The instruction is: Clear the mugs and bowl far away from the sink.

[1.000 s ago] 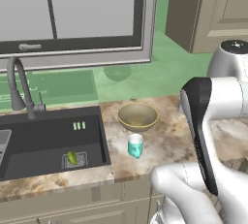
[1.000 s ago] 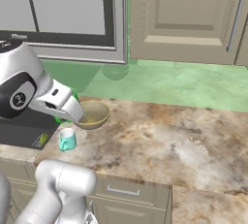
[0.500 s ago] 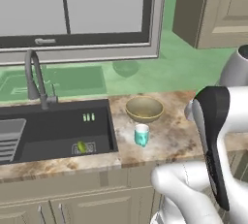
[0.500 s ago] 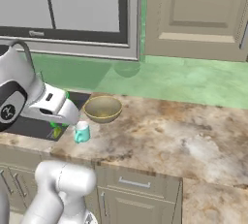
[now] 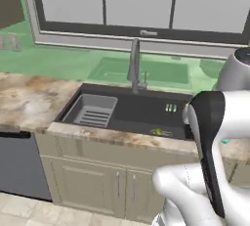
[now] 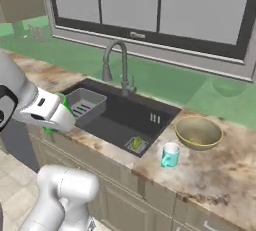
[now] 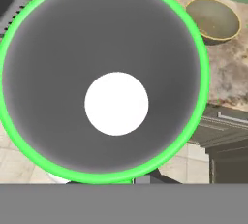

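The claw is clamped on the bright green handled mug, which looks light, rigid and slick-glazed. A rim-wall pinch seems best, judging by its thin lip.

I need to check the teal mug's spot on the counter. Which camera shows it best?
The right base view: the teal mug stands upright on the counter between the sink and the bowl. In the left base view just a teal sliver shows beside the arm. The hand view looks into the green mug.
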Robot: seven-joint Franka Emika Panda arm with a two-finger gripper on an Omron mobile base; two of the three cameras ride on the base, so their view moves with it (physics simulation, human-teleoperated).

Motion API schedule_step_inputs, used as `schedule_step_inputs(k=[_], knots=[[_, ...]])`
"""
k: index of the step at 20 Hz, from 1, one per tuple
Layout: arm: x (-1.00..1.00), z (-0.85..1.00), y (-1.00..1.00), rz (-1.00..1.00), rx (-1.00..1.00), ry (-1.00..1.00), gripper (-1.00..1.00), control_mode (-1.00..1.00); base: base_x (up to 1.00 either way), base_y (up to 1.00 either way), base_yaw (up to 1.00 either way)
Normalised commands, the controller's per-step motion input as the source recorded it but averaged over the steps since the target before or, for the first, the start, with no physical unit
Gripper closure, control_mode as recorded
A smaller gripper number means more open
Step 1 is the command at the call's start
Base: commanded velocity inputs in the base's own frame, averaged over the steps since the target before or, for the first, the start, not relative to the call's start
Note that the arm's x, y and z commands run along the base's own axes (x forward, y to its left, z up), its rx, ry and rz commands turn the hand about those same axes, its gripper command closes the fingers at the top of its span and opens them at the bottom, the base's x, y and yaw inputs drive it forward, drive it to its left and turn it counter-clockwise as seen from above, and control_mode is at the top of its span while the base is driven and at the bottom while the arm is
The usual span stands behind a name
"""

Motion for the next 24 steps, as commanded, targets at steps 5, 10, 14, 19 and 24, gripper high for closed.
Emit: schedule_step_inputs(k=[5, 10, 14, 19, 24], knots=[[0.0, 0.0, 0.0, 0.0, 0.0, 0.0, 1.0, 1.0, 0.0, 0.0, 1.0], [0.0, 0.0, 0.0, 0.0, 0.0, 0.0, 1.0, 1.0, 0.0, 0.0, 1.0], [0.0, 0.0, 0.0, 0.0, 0.0, 0.0, 1.0, 1.0, 0.0, 0.0, 1.0], [0.0, 0.0, 0.0, 0.0, 0.0, 0.0, 1.0, 1.0, 0.0, 0.0, 1.0], [0.0, 0.0, 0.0, 0.0, 0.0, 0.0, 1.0, 1.0, 0.0, 0.0, 1.0]])
